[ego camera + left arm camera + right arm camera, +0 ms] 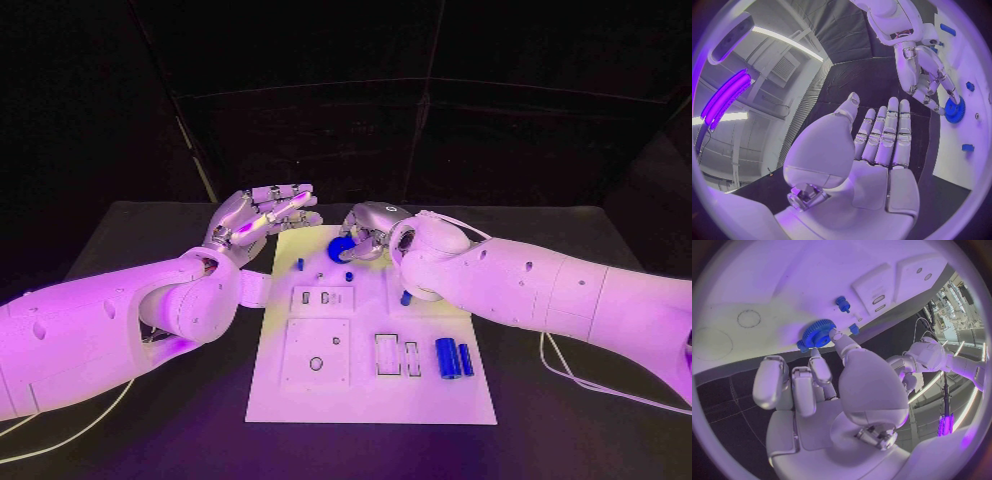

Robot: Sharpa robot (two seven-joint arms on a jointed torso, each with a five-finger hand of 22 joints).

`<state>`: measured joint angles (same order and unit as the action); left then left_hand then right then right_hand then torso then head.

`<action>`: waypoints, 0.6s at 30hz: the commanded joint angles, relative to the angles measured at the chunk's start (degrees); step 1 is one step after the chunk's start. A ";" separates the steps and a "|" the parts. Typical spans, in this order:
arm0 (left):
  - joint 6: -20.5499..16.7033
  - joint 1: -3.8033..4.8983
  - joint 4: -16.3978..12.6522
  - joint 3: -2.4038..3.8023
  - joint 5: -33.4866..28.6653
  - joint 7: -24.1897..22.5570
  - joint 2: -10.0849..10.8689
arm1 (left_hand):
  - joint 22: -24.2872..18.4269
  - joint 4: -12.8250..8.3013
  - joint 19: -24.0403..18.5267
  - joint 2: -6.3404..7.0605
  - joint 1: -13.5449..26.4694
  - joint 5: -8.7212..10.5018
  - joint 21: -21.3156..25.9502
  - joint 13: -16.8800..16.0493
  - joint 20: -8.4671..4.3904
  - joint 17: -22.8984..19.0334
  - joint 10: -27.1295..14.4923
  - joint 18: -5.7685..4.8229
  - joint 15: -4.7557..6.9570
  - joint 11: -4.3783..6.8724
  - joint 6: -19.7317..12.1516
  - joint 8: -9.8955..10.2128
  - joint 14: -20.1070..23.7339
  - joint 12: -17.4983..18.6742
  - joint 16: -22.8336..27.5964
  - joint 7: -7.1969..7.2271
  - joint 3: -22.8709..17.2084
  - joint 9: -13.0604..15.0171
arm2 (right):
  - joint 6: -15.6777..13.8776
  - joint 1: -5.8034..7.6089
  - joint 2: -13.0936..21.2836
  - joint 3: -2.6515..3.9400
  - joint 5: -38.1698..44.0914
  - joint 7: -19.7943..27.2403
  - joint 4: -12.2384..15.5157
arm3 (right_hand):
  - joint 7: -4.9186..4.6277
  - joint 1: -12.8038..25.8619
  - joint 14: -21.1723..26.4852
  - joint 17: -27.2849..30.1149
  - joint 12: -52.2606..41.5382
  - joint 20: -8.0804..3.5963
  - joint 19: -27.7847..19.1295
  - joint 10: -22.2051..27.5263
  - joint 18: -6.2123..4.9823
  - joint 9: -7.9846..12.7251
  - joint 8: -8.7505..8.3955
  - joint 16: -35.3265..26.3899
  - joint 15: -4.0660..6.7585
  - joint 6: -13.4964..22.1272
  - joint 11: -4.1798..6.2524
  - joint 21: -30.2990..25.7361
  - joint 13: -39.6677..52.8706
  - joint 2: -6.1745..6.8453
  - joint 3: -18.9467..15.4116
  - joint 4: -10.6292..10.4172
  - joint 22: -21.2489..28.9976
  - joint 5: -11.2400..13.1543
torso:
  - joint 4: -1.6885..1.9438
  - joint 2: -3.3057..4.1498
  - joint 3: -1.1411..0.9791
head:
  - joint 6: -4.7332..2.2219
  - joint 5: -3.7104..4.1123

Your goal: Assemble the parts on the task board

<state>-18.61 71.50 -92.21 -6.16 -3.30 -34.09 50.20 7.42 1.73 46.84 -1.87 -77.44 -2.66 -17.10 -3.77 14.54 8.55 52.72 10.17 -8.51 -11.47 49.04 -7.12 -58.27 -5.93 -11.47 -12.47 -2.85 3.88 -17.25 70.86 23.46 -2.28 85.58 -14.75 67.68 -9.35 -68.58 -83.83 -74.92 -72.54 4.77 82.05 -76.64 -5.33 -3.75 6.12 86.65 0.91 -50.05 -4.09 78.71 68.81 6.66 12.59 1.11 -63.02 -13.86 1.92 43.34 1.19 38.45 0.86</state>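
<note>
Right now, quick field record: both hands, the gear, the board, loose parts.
left hand: open, fingers straight, raised beside the board's far left corner, holds nothing
right hand: fingertips on the blue gear at the far end of the board
task board: white plate, middle of the table
two blue cylinders: lying side by side on the board's near right part
small blue pegs: on the board near the gear, exact seating unclear

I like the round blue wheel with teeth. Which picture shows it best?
The right wrist view: the blue gear sits in the middle, teeth clear, at the right hand's fingertips. The left wrist view shows it at the edge; in the head view the hand partly hides it.
</note>
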 commanded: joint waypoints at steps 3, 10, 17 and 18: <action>0.68 0.08 0.00 0.02 0.07 -0.24 0.01 | -0.05 -0.37 0.04 -0.63 -0.09 -0.02 0.36 0.01 0.48 0.02 0.36 0.19 -0.26 -0.19 0.35 0.33 -0.03 0.28 0.31 -2.21 -0.02 -0.03 | 0.74 0.11 0.01 0.01 -1.34 0.07 -0.27 | -0.06 3.82 -4.58 -7.90 0.04 0.47 0.06 0.27 0.57 -0.26 -0.07 0.03 -0.48 -0.48 -0.18 -0.24 0.14 -0.65 -2.87 -3.49 -0.06 -1.03 | 0.00 0.02 0.02 | 0.05 0.01; 0.63 0.08 -0.04 0.02 0.07 -0.25 0.06 | -0.05 -0.37 0.04 -0.63 -0.09 -0.02 0.36 0.01 0.48 0.02 0.36 0.19 -0.26 -0.19 0.35 0.33 -0.03 0.28 0.31 -2.21 -0.02 -0.03 | 0.77 0.10 0.45 0.00 -2.49 -0.31 -0.39 | 0.02 5.73 -4.64 -8.19 -0.38 0.49 0.18 0.05 0.61 -0.32 0.12 0.14 -0.47 -1.01 -0.15 -0.09 0.60 -1.62 -4.48 -6.40 -0.32 -3.28 | 0.06 0.00 0.00 | 0.15 -0.02; 0.55 0.08 -0.03 0.02 0.07 -0.27 0.13 | -0.05 -0.37 0.04 -0.63 -0.09 -0.02 0.36 0.01 0.48 0.02 0.36 0.19 -0.26 -0.19 0.35 0.33 -0.03 0.28 0.31 -2.21 -0.02 -0.03 | 1.29 0.08 1.04 0.00 -3.39 -0.24 0.29 | 0.09 5.64 -4.69 -8.40 -0.69 0.46 0.26 -0.18 0.64 -0.36 0.26 0.24 -0.42 -1.31 -0.08 0.02 0.96 -1.82 -4.61 -6.66 -0.55 -3.84 | -0.07 -0.01 0.04 | 0.30 -0.11; 0.55 0.08 -0.03 0.02 0.07 -0.28 0.13 | -0.05 -0.37 0.04 -0.63 -0.09 -0.02 0.36 0.01 0.48 0.02 0.36 0.19 -0.26 -0.19 0.35 0.33 -0.03 0.28 0.31 -2.21 -0.02 -0.03 | 1.31 0.07 1.12 -0.01 -3.48 -0.19 0.40 | 0.10 5.65 -4.71 -8.46 -0.74 0.46 0.28 -0.22 0.65 -0.36 0.27 0.27 -0.42 -1.35 -0.07 0.05 1.01 -1.84 -4.64 -6.70 -0.61 -3.89 | -0.06 -0.01 0.05 | 0.32 -0.11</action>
<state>-18.61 71.50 -92.21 -6.16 -3.33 -34.03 50.29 7.44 1.73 46.84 -1.87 -77.44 -2.66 -17.10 -3.76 14.53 8.55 52.72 10.17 -8.51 -11.47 49.04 -7.12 -58.27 -5.93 -11.48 -12.47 -2.85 3.88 -16.89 70.91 24.45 -2.23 83.27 -14.81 67.99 -9.39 -63.18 -84.04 -74.91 -72.93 5.03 82.32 -76.65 -5.33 -4.06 6.09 86.65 0.72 -50.94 -4.09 78.71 69.78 5.26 7.97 -5.30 -63.57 -17.54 1.96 43.35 1.21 38.72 0.75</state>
